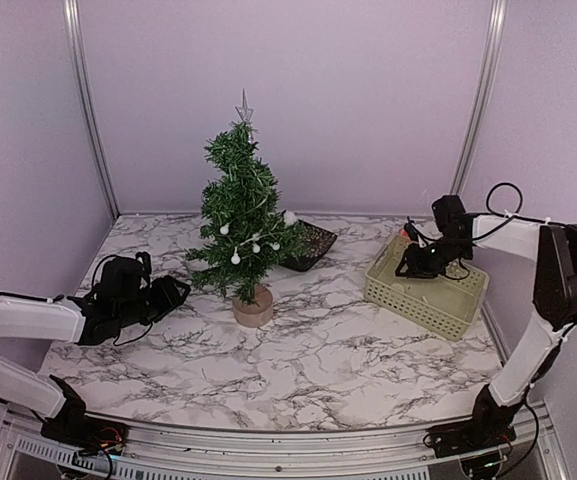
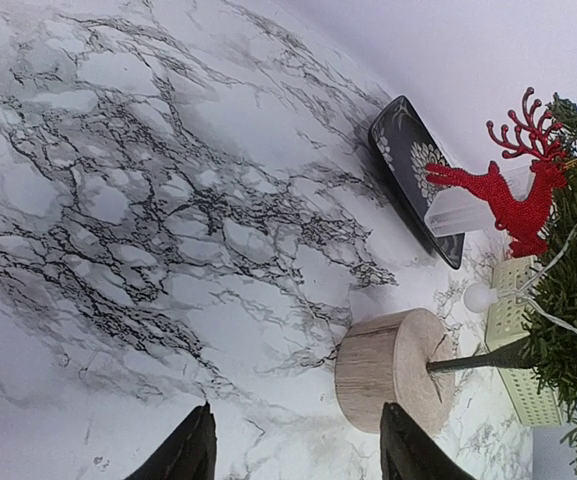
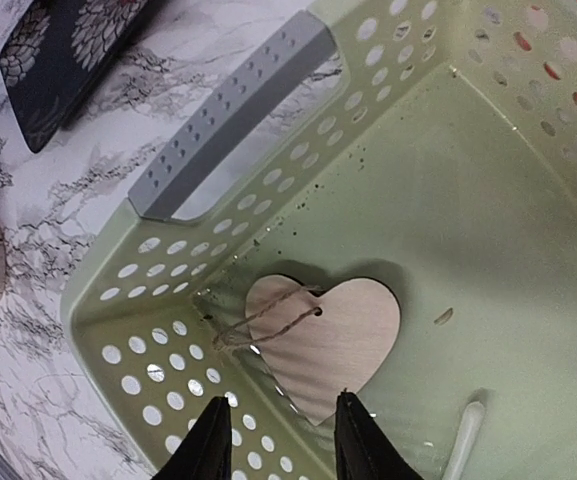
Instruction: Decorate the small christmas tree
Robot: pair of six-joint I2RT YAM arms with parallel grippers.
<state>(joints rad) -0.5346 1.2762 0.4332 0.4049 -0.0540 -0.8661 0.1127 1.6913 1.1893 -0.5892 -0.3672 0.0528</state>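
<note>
The small christmas tree (image 1: 240, 218) stands mid-table on a round log base (image 1: 253, 306), with a silver star on top and white balls on its branches. In the left wrist view its base (image 2: 393, 368) and a red reindeer ornament (image 2: 508, 192) on the branches show. My left gripper (image 1: 171, 293) is open and empty, left of the base. My right gripper (image 1: 415, 262) is open inside the pale green basket (image 1: 423, 300), just above a wooden heart (image 3: 326, 335) with a twine loop lying on the basket floor.
A dark patterned tray (image 1: 308, 243) lies behind the tree to its right, also in the right wrist view (image 3: 63, 55). A white piece (image 3: 463, 440) lies on the basket floor. The basket has a grey handle (image 3: 233, 110). Walls close the back and sides.
</note>
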